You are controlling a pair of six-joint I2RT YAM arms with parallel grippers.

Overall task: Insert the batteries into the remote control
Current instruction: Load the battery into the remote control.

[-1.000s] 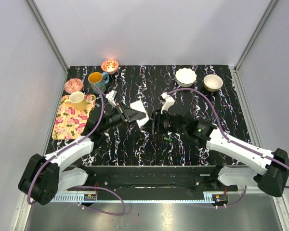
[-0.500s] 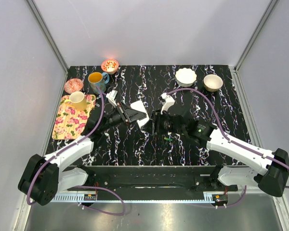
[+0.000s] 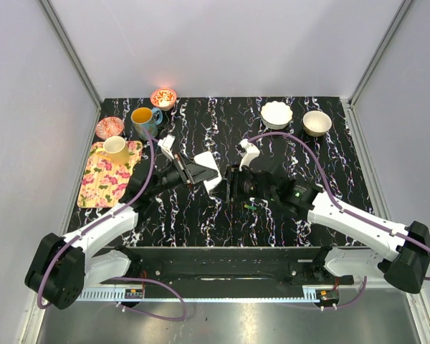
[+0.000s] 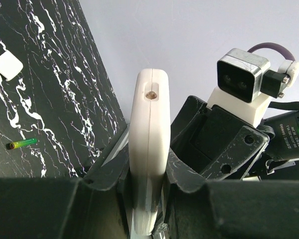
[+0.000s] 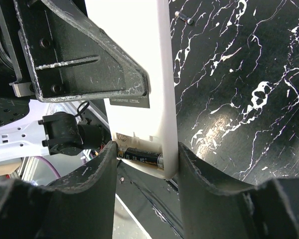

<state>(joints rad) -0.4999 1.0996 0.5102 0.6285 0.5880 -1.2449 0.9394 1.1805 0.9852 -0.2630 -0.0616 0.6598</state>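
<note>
While the left gripper (image 4: 148,169) clamps the remote (image 4: 150,114) on edge above the table (image 4: 50,74), the right gripper (image 5: 145,164) stands half apart astride the remote's end, beside a battery (image 5: 142,158) seated there; whether it squeezes, I cannot tell.

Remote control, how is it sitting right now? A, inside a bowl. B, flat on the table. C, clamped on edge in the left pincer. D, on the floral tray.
C: the left pincer is shut on the remote control, with its fingers pressing on both flat faces and the narrow edge facing the left wrist camera.
</note>
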